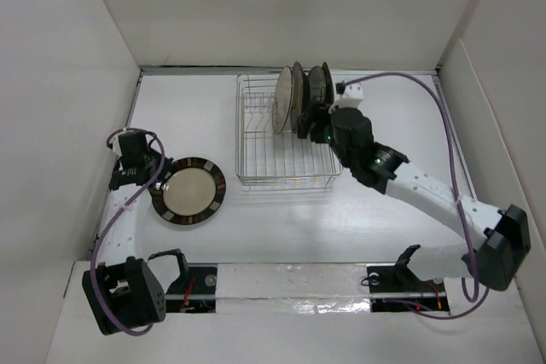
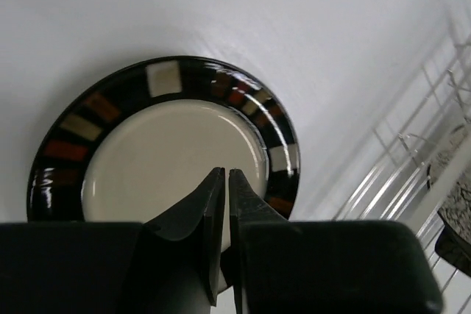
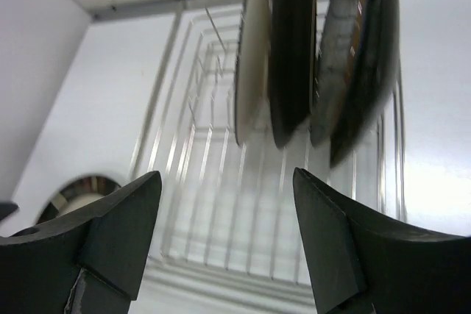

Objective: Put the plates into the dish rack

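cream plate (image 1: 188, 191) lay flat on worktop (image 1: 281, 228), left of dish rack (image 1: 256, 155), apart from it | left pincer (image 2: 225, 174) nearer, over the plate's rack-far side, fingers nearly together, empty | right pincer (image 3: 227, 178) wide, empty, beside four plates (image 1: 299, 100) standing in the rack

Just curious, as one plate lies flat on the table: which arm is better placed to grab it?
Left: the left tool hangs shut over that plate; the right tool is open by the dish rack.

Free dish rack (image 1: 256, 147) rows left of the upright plates (image 1: 299, 98); right end effector (image 3: 224, 182) just beside them.
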